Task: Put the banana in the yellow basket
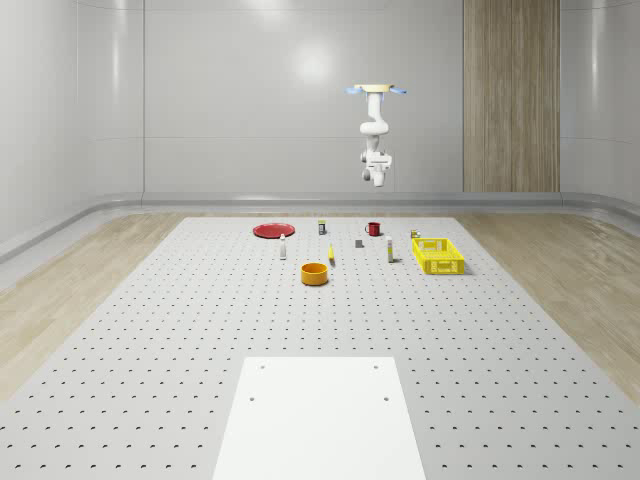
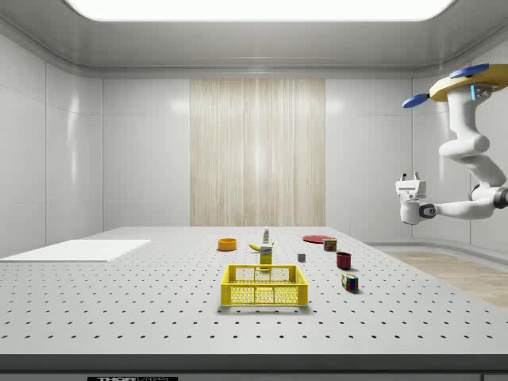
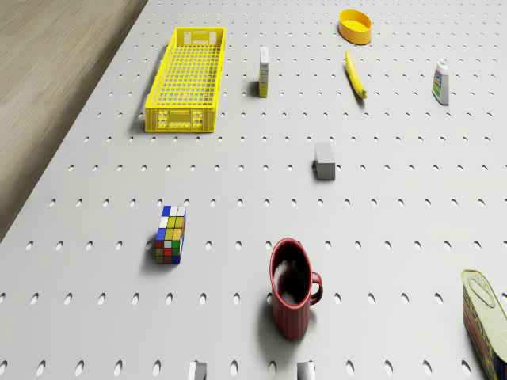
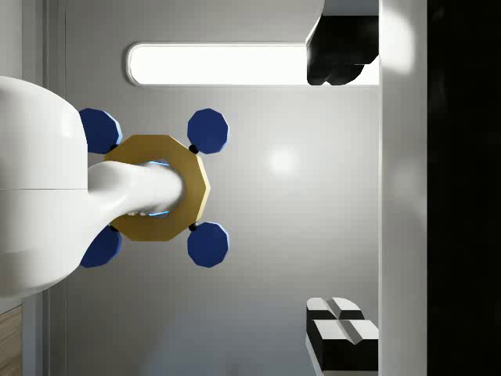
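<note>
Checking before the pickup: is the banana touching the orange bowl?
Apart. The drone view shows bare table between the banana and the orange bowl, and the whole-scene view shows them separate too.

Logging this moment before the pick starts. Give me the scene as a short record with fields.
drone: hovering high beyond the table's far edge, near the red mug's end
gripper: raised, pointing upward, holding nothing, far from the banana
banana: lying on the table between the orange bowl and the grey block
yellow basket: on the table, nothing inside
other items: red mug, Rubik's cube, red plate
task state: not started
</note>
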